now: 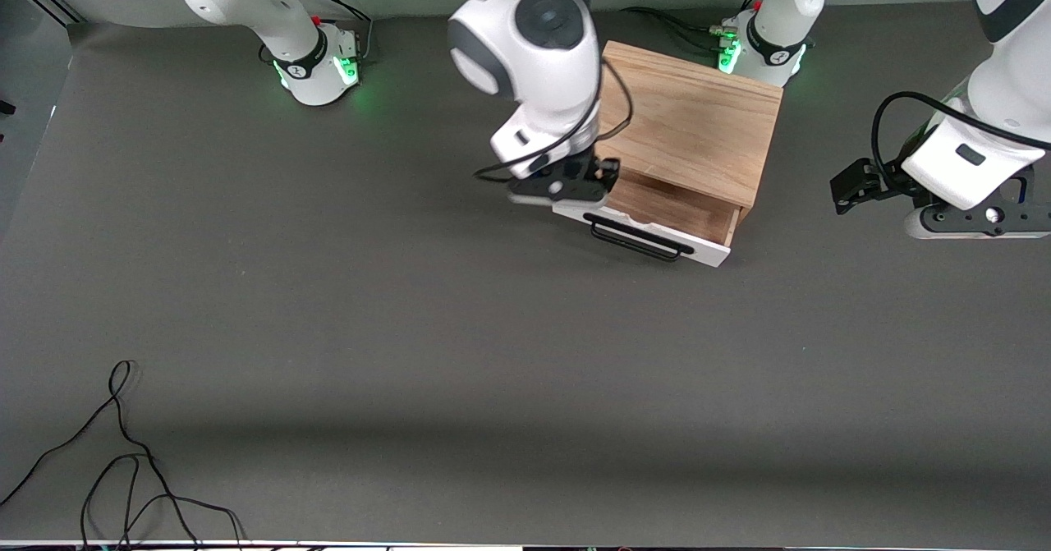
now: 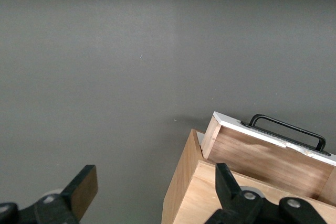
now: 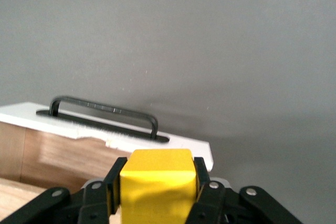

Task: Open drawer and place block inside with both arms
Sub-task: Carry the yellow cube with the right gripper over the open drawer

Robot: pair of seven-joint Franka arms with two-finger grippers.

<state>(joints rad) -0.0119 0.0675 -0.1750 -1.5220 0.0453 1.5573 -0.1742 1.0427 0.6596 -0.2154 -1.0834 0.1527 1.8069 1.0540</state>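
Note:
The light oak cabinet point(image 1: 690, 124) stands near the left arm's base. Its white-fronted drawer point(image 1: 657, 235) is pulled open, showing the black bar handle point(image 1: 636, 243) and the wood interior point(image 1: 673, 210). My right gripper point(image 1: 587, 185) hangs over the drawer's corner toward the right arm's end. It is shut on the yellow block point(image 3: 157, 182), which is hidden in the front view. The drawer front point(image 3: 105, 129) shows just past the block. My left gripper point(image 1: 977, 222) waits open and empty over the table beside the cabinet. Its fingers point(image 2: 79, 192) are wide apart, with nothing between them.
Loose black cables point(image 1: 123, 452) lie on the grey table near the front camera, toward the right arm's end. The arm bases point(image 1: 316, 66) stand along the table's edge farthest from the front camera.

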